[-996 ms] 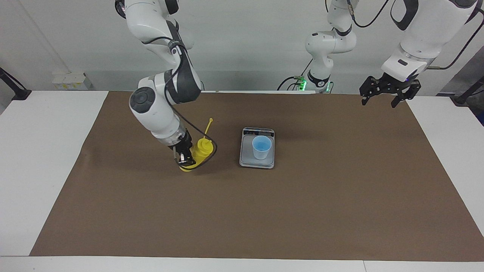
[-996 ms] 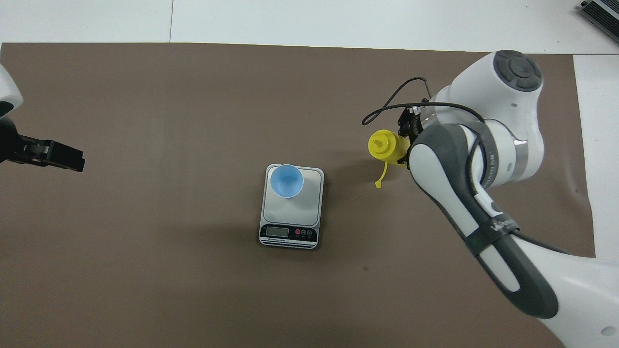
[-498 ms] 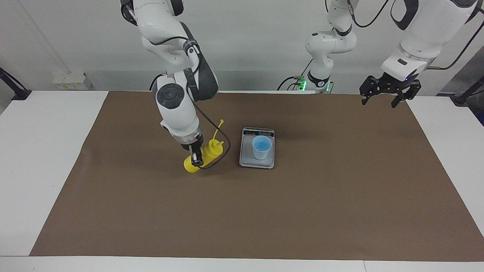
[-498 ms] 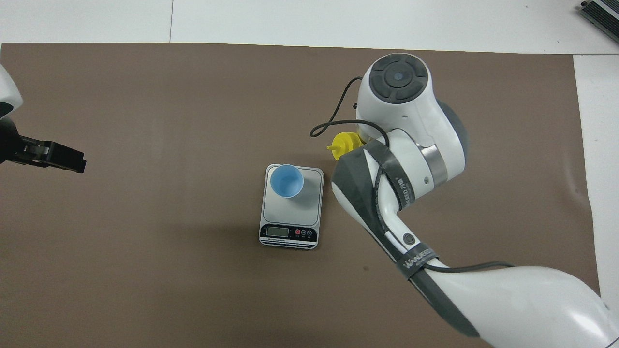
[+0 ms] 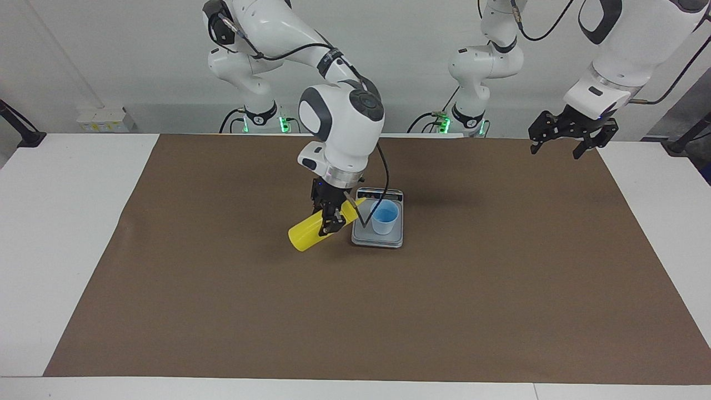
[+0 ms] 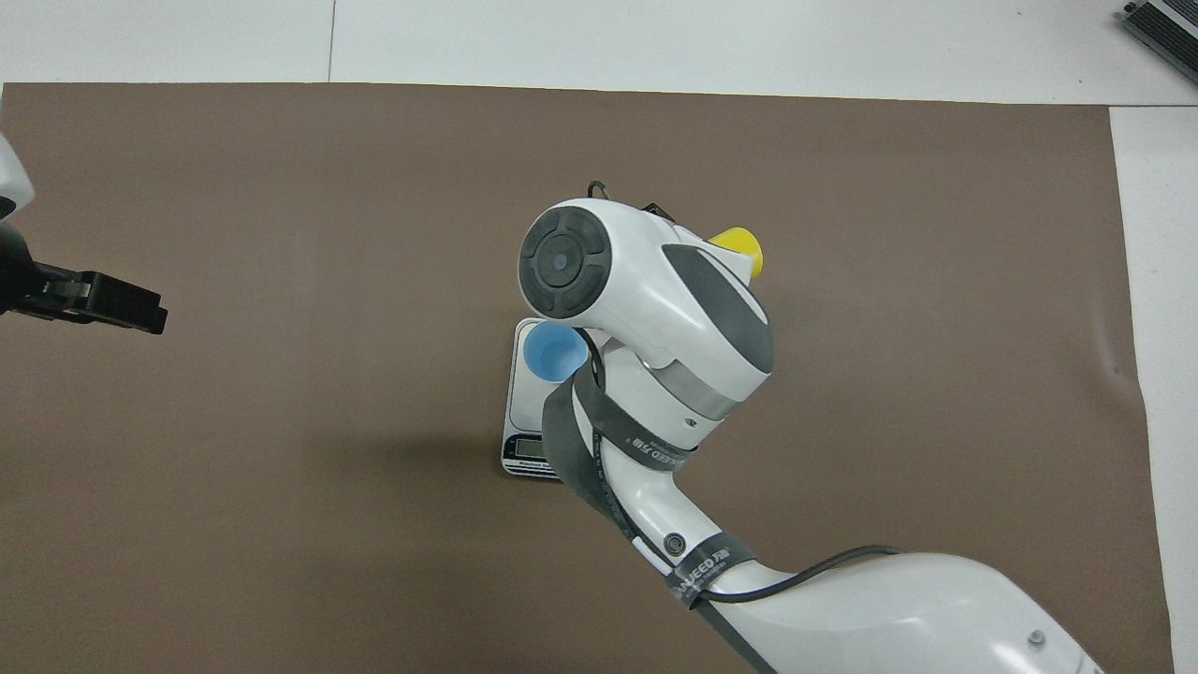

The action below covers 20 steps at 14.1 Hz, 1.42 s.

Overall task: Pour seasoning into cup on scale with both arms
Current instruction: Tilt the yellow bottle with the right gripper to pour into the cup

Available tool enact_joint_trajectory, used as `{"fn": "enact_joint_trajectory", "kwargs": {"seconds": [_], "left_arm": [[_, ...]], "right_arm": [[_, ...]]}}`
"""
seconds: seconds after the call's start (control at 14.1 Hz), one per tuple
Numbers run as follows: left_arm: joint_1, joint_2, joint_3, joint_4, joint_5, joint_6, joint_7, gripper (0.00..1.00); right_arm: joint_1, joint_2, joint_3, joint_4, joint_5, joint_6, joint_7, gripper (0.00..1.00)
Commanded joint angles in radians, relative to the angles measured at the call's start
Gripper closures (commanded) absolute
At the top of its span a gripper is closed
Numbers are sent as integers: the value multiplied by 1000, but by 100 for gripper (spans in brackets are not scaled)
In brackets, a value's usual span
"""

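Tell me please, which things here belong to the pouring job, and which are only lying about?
Belong to the job:
- yellow bottle, tilted, nozzle toward the cup, held by the right gripper
- blue cup, standing on the scale
- scale
- left gripper, open, waiting over the mat's edge at the left arm's end

Only lying about:
- brown mat covering the table
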Motion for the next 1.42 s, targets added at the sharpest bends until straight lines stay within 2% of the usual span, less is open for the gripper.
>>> {"fn": "enact_joint_trajectory", "kwargs": {"seconds": [0.0, 0.14, 0.43, 1.0, 1.35], "left_arm": [[13, -12, -5, -12, -12, -12, 1, 0], [10, -23, -5, -29, -12, -14, 1, 0], [13, -23, -5, -29, -11, -16, -1, 0], [13, -23, -5, -29, -12, -16, -1, 0], [13, -23, -5, -29, -12, -16, -1, 0]], "right_arm": [[19, 32, 1, 41, -121, -24, 18, 100], [59, 38, 3, 30, -244, -28, 16, 100], [94, 52, 3, 3, -380, -50, 10, 100], [134, 60, 3, -5, -506, -48, -17, 100], [154, 58, 3, -37, -539, -25, -31, 100]]}}
